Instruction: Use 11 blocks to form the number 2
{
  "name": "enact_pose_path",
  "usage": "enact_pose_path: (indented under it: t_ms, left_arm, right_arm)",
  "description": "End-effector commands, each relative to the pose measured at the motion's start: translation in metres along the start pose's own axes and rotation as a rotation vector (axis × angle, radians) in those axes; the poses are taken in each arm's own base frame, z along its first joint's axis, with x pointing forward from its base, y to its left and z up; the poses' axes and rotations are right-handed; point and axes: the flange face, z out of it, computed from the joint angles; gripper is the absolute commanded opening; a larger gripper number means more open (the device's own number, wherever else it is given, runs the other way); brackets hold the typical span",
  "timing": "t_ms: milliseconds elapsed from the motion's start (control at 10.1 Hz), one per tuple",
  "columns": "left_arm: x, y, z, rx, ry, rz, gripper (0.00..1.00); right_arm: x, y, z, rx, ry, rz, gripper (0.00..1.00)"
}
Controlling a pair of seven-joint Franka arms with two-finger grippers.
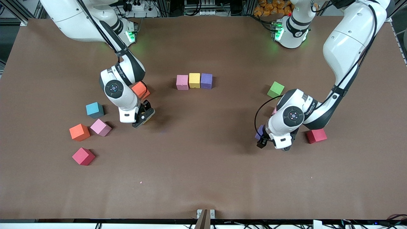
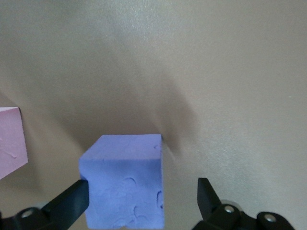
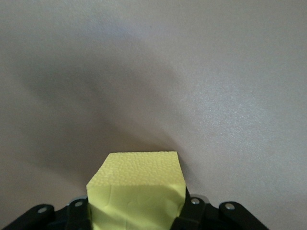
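The right gripper (image 1: 143, 117) is low at the table toward the right arm's end, and its wrist view shows the fingers pinched on a yellow block (image 3: 136, 189) that fills the gap between them, so that grab looks done. From there the started row sits farther from the front camera and toward the table's middle: pink block (image 1: 182, 82), yellow row block (image 1: 194, 80) and purple row block (image 1: 206, 80), touching side by side. I'd guess the held cube has to go somewhere by that row, and the right arm is the nearer one for it. The only thing close by is the orange block (image 1: 140, 89) just beside the arm's wrist, so lifting straight up first seems wise. The left gripper (image 1: 272, 144) is down low too, fingers spread wide with a purple block (image 2: 125, 182) sitting between them, touching one finger and clear of the other, not squeezed yet. A pale pink block (image 2: 10, 141) lies just beside it. Loose around the table are a green block (image 1: 275, 89), a red block (image 1: 316, 135), a light-blue cube (image 1: 94, 110), another orange block (image 1: 79, 132), a second pink block (image 1: 100, 127) and a crimson block (image 1: 83, 156).
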Motion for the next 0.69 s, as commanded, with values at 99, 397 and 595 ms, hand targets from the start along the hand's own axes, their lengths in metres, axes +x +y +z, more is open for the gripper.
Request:
enact_pose_path:
  t_ms: [99,397,595]
  left_arm:
    - [-0.005,-0.001,0.009,0.025,0.027,-0.005,1.00]
    - [0.000,-0.001,-0.018,0.047,0.056,-0.025,1.00]
    - [0.007,0.001,-0.036,0.022,0.066,-0.042,1.00]
  right_arm:
    - [0.027,-0.040,-0.044,-0.011,-0.028,0.051,0.31]
    - [0.073,-0.109,-0.081,-0.002,-0.032,0.220,0.30]
    - [0.091,-0.147,-0.087,0.065,-0.013,0.343,0.30]
